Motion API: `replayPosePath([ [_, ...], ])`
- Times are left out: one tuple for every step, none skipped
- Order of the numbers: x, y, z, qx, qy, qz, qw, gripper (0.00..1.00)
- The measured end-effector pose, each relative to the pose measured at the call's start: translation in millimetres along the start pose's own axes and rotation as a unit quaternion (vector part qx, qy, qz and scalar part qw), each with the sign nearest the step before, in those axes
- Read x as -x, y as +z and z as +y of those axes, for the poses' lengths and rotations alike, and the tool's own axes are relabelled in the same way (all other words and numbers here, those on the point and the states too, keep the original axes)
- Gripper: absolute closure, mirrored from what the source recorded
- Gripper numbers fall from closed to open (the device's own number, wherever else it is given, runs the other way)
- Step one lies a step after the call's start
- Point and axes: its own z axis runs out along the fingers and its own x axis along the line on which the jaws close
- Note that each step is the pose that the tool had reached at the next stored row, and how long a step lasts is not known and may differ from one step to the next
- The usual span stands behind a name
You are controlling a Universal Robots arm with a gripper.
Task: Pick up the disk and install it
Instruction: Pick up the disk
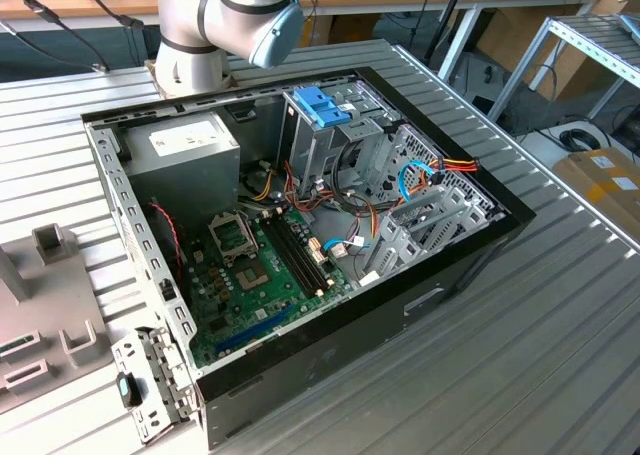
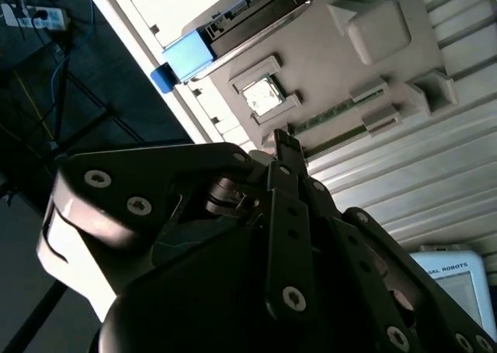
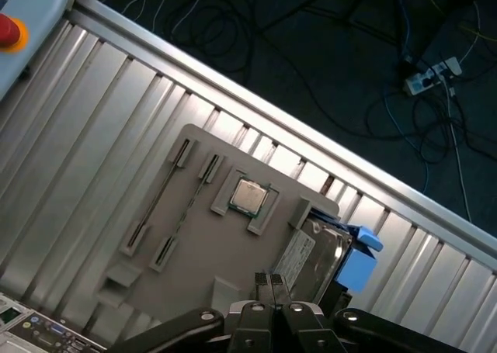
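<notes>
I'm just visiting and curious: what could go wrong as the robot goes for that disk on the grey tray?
The disk sits close beside a processor chip on the grey tray, so the end effector might knock the chip. Loose cables crowd the drive cage in the computer case, and could snag the disk going in.

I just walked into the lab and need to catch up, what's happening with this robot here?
A robot arm works at a table with an open computer case. Its hand hovers over a grey parts tray, close to the disk in its blue frame at the tray's edge. The hand holds nothing; the disk is not yet picked up.
</notes>
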Motion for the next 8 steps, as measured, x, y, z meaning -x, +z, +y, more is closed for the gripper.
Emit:
replayPosePath([
  [0.0,0.0,0.0,0.0001,-0.002,0.0001,1.0,0.89],
  [0.0,0.0,0.0,0.0001,-0.005,0.0002,1.0,0.89],
  [0.0,0.0,0.0,0.0002,-0.007,0.0003,1.0,0.89],
  [0.0,0.0,0.0,0.0003,-0.011,0.0005,0.9999,0.89],
  [0.0,0.0,0.0,0.0003,-0.013,0.0006,0.9999,0.89],
  [0.0,0.0,0.0,0.0004,-0.017,0.0008,0.9998,0.89],
  [0.0,0.0,0.0,0.0005,-0.02,0.0009,0.9998,0.89],
  [0.0,0.0,0.0,0.0006,-0.024,0.0011,0.9997,0.89],
])
